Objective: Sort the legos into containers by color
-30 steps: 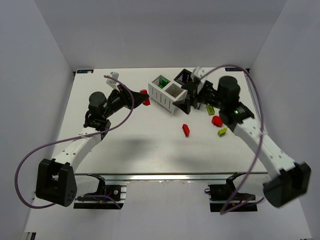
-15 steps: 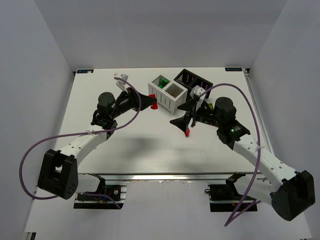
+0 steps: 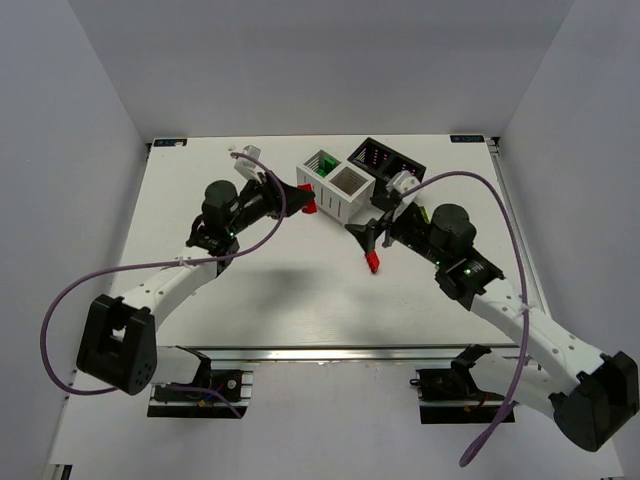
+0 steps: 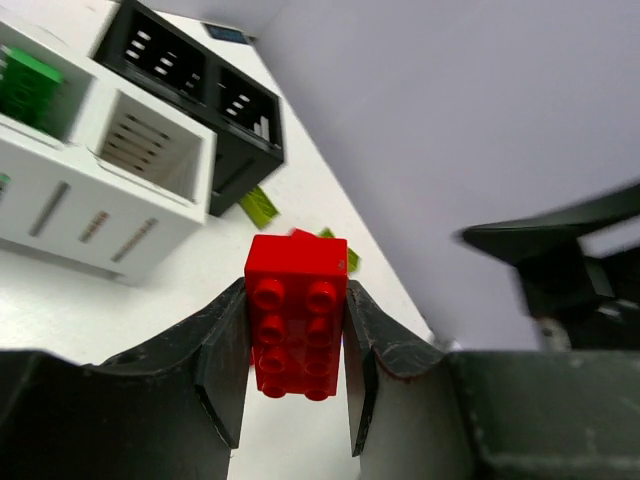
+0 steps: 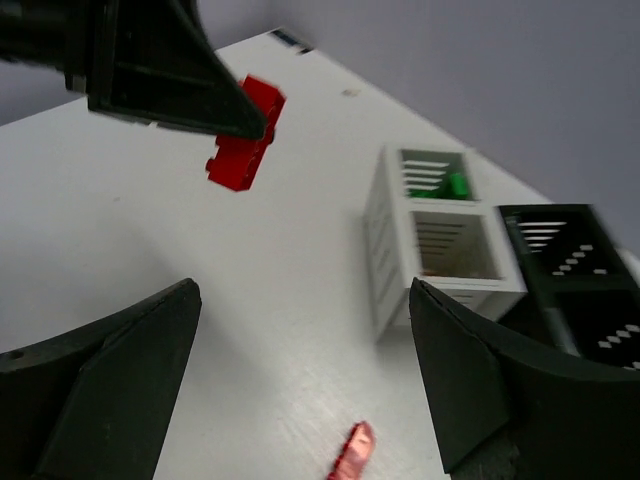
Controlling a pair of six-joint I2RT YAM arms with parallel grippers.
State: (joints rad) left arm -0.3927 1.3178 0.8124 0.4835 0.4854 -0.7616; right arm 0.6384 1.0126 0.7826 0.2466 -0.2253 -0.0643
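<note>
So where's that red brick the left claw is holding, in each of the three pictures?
Top external: the red brick sits just left of centre, in the left gripper, beside the white bin.
Left wrist: bottom centre, clamped in the gripper; bin at upper left.
Right wrist: upper left, at the gripper's tip; bin right of centre.
Shared landmark: the white bin.

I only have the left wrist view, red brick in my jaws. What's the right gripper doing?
Observer: Right gripper is open, high above the table, with a loose brick, also red, well below it in front of the white bin.
Operator: Is the cell beside the green brick free?
Observer: Right wrist view looks into that cell: empty.
Operator: Am I over it yet?
Observer: No; top view puts your red brick at the bin's left side, short of both cells.
</note>
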